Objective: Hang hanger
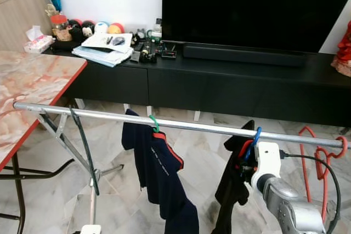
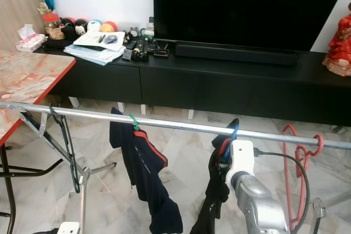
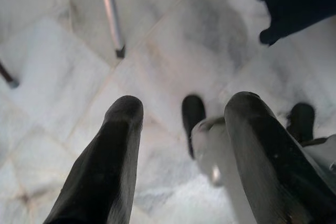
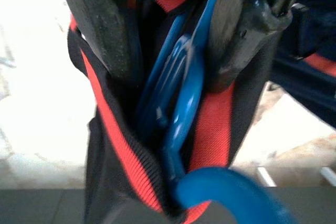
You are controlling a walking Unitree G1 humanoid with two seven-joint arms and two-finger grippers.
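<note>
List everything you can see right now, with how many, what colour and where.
Rail: one, silver, crossing the foreground.
Blue hanger: one, hooked on the rail, carrying a black garment with red trim.
Green hanger: one, on the rail, carrying a navy shirt.
Red hangers: a bunch, count unclear, at the rail's right end.
Table: one, pink marble top, left.
TV: one, black, on a black cabinet.
Soundbar: one, black, under the TV.
Papers: a stack, white, on the cabinet.
Tissue box: one, pink, far left.
Right claw: closed on the blue hanger.
Left claw: open, above the floor.
</note>
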